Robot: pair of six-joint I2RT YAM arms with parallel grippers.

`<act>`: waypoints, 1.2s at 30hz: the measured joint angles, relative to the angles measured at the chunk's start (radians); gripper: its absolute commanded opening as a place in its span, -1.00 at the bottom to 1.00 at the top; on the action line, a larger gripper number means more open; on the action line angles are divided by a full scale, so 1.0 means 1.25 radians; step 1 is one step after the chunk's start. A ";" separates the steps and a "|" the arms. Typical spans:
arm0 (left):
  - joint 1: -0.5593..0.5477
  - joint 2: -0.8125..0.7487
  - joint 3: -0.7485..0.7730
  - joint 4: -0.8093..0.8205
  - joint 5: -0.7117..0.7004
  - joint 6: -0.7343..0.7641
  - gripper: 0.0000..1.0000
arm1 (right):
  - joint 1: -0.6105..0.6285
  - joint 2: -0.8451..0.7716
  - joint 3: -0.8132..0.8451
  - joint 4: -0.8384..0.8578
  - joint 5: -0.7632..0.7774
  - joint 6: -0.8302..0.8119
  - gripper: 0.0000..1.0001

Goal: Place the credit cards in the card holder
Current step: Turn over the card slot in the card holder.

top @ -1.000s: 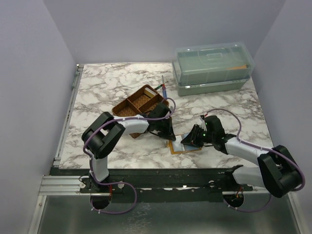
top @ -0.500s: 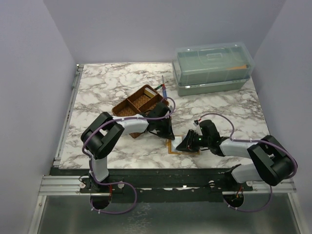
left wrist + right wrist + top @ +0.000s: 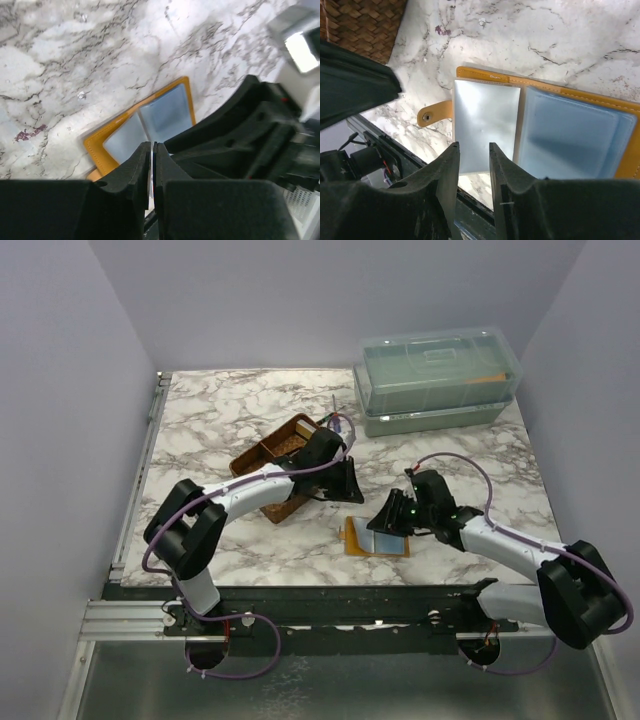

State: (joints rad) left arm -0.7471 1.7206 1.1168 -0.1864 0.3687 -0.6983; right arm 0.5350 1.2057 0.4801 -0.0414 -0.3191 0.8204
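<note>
The card holder is a mustard-orange wallet lying open on the marble near the front edge, its pale blue-grey inner faces up. It also shows in the left wrist view and the right wrist view. My left gripper hangs just behind the wallet, nearly shut and empty. My right gripper is open and empty, just above the wallet's left inner face. No cards are in view.
A brown woven tray with compartments stands behind the left gripper. A pen lies by its far corner. A clear lidded box sits at the back right. The table's front rail runs close to the wallet.
The left gripper has pulled back from the wallet toward the tray. The right gripper has barely moved and still hangs over the wallet, which lies open and partly covered.
</note>
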 measured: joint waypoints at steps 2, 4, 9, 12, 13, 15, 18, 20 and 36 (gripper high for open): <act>0.008 -0.015 0.009 0.000 0.004 0.002 -0.75 | 0.002 0.011 0.000 0.002 -0.009 -0.002 -0.37; 0.018 -0.027 0.013 -0.001 0.007 0.003 -0.74 | 0.014 0.032 0.000 0.018 -0.015 -0.001 -0.37; 0.044 -0.045 0.014 -0.005 0.011 0.003 -0.67 | 0.079 0.111 -0.001 0.089 -0.038 0.016 -0.41; 0.060 -0.055 0.014 -0.018 0.013 0.004 -0.42 | 0.098 0.174 -0.012 0.161 -0.055 0.036 -0.44; 0.065 -0.060 0.014 -0.020 0.014 0.004 -0.29 | 0.098 0.194 -0.014 0.175 -0.056 0.045 -0.44; 0.078 -0.072 0.014 -0.025 0.015 0.006 -0.07 | 0.096 0.213 -0.013 0.196 -0.069 0.056 -0.43; 0.101 -0.106 0.014 -0.032 0.019 0.008 0.17 | 0.096 0.211 -0.004 0.185 -0.062 0.053 -0.38; 0.126 -0.132 0.014 -0.032 0.018 0.009 0.26 | 0.098 0.199 0.012 0.154 -0.046 0.044 -0.34; 0.292 -0.078 0.169 -0.036 -0.256 -0.090 0.77 | 0.098 0.067 0.130 -0.078 0.102 -0.032 -0.14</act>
State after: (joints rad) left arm -0.3824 1.6234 1.3281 -0.2314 0.0483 -0.8112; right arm 0.6579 1.2892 0.6422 -0.1387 -0.1913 0.7799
